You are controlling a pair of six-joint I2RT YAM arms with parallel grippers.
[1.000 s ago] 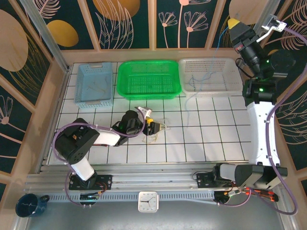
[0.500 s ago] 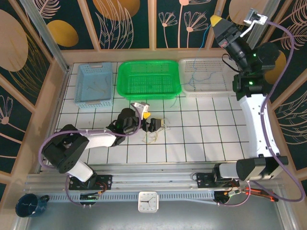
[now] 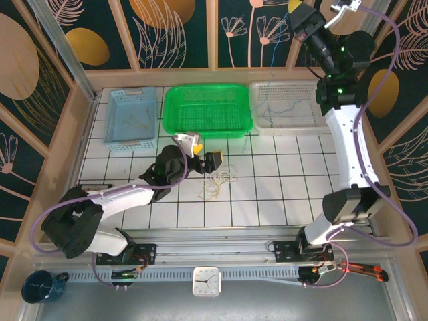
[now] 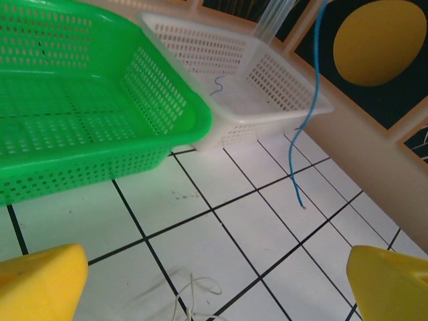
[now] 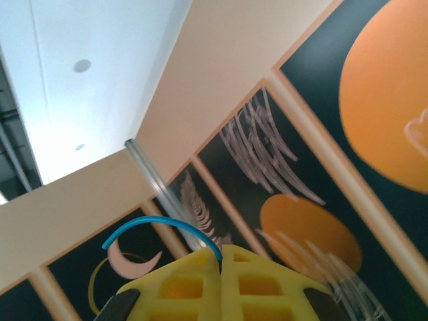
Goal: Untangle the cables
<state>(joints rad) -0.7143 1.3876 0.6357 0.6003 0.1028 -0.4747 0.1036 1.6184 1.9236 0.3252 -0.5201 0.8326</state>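
Top view: my left pincer (image 3: 204, 154) is spread wide, pale thin wire tangle (image 3: 214, 184) at its 5 o'clock; right pincer (image 3: 295, 8), up at 1 o'clock, pinches a thin blue wire (image 3: 276, 50) dangling by the white plastic mesh basket (image 3: 321, 124). Left wrist: that wire hangs at 1 o'clock. Right wrist: yellow fingers (image 5: 180, 287) clamped on it.

Left arm (image 3: 120, 195) low, fingers (image 4: 40, 281) spread, right arm (image 3: 348, 134) raised, fingers (image 5: 180, 287) pinched
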